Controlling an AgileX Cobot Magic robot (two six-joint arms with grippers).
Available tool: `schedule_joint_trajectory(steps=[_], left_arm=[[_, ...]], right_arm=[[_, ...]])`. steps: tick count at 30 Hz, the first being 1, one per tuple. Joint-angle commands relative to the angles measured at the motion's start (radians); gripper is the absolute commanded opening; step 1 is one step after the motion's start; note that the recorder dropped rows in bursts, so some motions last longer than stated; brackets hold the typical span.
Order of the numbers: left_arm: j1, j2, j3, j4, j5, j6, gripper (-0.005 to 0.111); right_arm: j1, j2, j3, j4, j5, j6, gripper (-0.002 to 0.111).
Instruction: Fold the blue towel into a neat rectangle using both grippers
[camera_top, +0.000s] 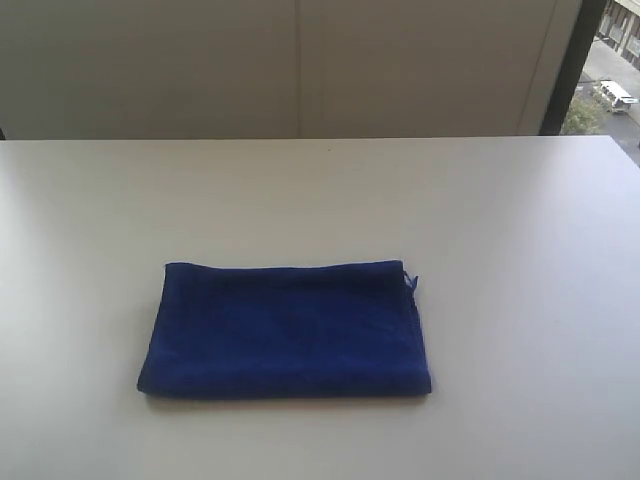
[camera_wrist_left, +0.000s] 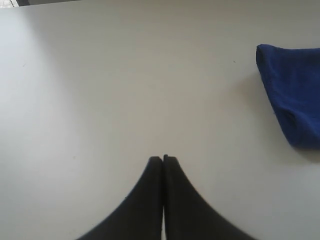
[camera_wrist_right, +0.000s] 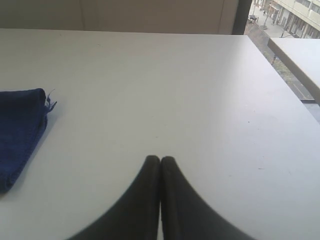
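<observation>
The blue towel (camera_top: 285, 328) lies flat on the white table (camera_top: 500, 220) as a folded rectangle, with a small tag sticking out at its far right corner. Neither arm shows in the exterior view. My left gripper (camera_wrist_left: 163, 159) is shut with nothing between its fingers, hovering over bare table well clear of the blue towel (camera_wrist_left: 295, 95). My right gripper (camera_wrist_right: 160, 159) is also shut and empty, apart from the blue towel (camera_wrist_right: 20, 130), whose tagged corner shows in the right wrist view.
The table's far edge meets a pale wall (camera_top: 300, 60). At the right, a dark window frame (camera_top: 570, 70) borders a view of the street. A second white surface (camera_wrist_right: 300, 55) stands beyond the table's right edge.
</observation>
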Motion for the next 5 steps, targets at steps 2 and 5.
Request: schedule_joint_trajectory(steps=[2, 5], left_arm=[[0.002, -0.004, 0.004, -0.003, -0.003, 0.000, 0.000], [0.002, -0.004, 0.004, -0.003, -0.003, 0.000, 0.000]], right_arm=[[-0.007, -0.005, 0.006, -0.008, -0.015, -0.009, 0.000], [-0.007, -0.005, 0.006, -0.008, -0.015, -0.009, 0.000]])
